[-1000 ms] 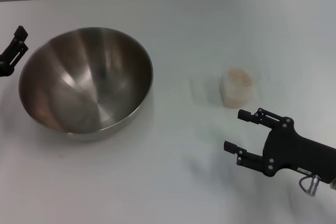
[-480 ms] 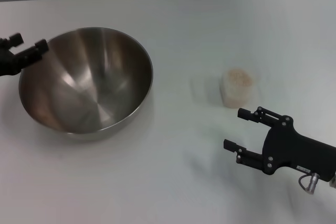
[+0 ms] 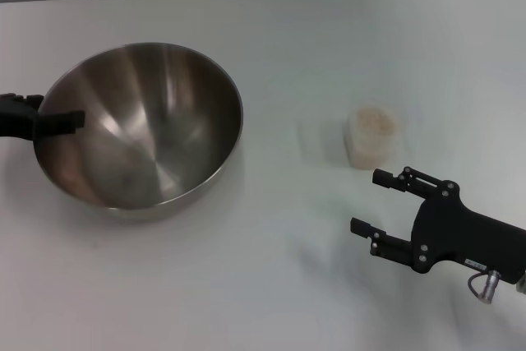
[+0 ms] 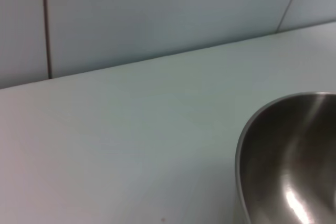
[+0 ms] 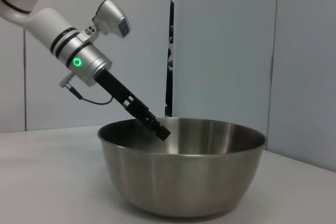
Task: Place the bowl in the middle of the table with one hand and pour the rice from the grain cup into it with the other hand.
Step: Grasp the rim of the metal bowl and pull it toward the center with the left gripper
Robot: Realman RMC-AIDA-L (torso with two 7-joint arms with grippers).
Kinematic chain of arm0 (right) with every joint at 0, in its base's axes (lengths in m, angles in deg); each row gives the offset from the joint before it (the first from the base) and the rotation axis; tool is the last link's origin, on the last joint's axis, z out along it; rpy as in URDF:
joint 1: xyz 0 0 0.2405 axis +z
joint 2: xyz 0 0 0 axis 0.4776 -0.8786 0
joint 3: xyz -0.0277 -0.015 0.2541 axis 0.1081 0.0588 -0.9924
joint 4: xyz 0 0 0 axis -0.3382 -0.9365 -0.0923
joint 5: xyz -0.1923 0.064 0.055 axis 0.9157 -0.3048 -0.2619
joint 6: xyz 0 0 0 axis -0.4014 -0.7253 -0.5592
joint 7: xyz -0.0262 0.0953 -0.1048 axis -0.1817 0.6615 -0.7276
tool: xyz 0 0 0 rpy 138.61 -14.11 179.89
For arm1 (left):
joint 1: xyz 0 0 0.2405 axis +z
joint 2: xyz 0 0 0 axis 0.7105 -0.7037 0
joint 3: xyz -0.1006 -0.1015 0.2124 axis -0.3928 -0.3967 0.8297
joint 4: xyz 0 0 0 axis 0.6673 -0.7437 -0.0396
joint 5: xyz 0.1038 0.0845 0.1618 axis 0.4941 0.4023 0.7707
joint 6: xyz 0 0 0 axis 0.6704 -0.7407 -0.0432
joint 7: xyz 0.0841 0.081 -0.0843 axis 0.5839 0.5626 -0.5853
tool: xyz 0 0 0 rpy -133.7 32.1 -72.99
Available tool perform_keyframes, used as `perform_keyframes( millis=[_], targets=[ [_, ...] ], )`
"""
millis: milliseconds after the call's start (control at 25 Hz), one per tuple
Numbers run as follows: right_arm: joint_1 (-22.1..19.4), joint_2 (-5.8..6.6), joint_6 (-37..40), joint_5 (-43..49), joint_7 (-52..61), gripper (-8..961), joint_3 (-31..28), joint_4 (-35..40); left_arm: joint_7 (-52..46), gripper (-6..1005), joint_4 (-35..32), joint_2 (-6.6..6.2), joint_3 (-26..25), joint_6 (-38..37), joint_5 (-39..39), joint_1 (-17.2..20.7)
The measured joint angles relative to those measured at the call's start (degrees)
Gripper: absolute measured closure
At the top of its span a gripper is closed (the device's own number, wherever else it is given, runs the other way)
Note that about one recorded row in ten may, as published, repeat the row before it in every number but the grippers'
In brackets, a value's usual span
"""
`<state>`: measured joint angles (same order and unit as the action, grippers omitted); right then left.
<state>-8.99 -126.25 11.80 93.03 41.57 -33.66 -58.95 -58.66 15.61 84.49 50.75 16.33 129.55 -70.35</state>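
Now left pincer (image 3: pixel 51 113) at bowl (image 3: pixel 164 113) rim; right pincer (image 3: pixel 368 203) spread.

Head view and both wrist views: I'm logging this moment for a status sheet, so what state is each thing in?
bowl: upright, empty, on the robot's left part of the table.
grain cup: upright, standing free, rice inside.
left gripper: at the bowl's left rim, one finger inside the wall.
right gripper: open, empty, just short of the grain cup.
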Motion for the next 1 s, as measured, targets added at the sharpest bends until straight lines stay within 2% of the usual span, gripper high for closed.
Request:
perform_keyframes(
  millis=[480, 1000],
  targets=[
    [-0.1, 0.0, -0.1, 0.0, 0.2, 229, 0.0, -0.1, -0.8, 191, -1.9, 0.02, 0.8, -1.0, 0.2, -0.3],
    [0.0, 0.0, -0.1, 0.0, 0.1, 229, 0.0, -0.2, -2.2, 501, -2.5, -0.13, 1.0, -1.1, 1.1, -0.7]
  ],
)
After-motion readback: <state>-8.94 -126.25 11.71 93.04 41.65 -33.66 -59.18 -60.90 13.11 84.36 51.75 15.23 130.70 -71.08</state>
